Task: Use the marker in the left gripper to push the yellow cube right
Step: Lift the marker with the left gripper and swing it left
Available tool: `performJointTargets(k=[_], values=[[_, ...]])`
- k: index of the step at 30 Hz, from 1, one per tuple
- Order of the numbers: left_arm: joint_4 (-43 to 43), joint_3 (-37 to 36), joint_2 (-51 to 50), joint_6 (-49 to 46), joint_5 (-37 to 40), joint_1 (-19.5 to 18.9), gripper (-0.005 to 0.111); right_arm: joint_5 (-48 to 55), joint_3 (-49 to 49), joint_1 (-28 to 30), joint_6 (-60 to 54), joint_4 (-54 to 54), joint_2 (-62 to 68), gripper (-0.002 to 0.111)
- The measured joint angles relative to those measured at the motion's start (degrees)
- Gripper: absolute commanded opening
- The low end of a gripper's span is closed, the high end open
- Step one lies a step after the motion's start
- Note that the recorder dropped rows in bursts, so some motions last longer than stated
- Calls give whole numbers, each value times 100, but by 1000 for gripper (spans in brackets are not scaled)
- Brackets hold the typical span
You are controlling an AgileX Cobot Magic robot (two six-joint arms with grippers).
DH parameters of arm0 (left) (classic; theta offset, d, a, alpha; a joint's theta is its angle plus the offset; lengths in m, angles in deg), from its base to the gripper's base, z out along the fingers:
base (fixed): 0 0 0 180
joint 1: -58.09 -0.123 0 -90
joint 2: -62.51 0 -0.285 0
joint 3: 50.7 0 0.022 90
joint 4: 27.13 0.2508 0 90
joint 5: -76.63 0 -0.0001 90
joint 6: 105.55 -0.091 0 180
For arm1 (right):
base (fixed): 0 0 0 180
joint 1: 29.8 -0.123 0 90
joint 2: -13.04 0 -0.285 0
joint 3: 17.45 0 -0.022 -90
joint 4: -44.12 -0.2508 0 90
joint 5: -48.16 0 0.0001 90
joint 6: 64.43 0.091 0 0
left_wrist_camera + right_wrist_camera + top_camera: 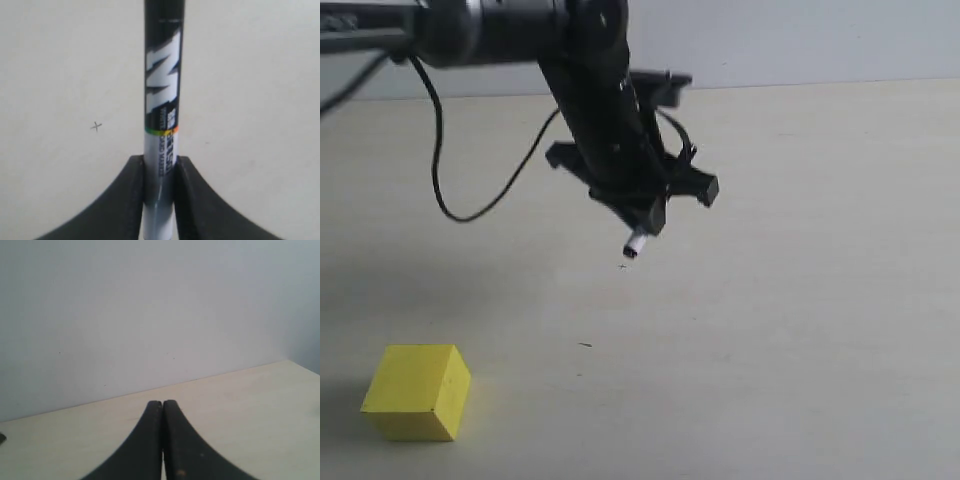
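While the left gripper [642,212] clamps the marker [162,100] aloft | yellow cube [417,392] sits well apart at its 8 o'clock | push not yet begun

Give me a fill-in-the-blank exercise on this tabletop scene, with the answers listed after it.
1. The black left gripper is ____ (open or shut) on the slim white-barrelled, black-capped marker.
2. The plain matte cube on the pale table is coloured ____.
3. In the exterior view, the cube lies to the ____ (left or right) of the marker.
4. The black right gripper holds ____.
Answers: shut; yellow; left; nothing.
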Motion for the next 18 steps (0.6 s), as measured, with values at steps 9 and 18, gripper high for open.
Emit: performJointTargets(k=[9, 18], values=[[1138, -21, 1919, -1698, 1038, 0, 0, 11, 0, 0, 0, 0, 0, 0], [1933, -1846, 3977, -3571, 1073, -649, 0, 11, 0, 0, 0, 0, 0, 0]])
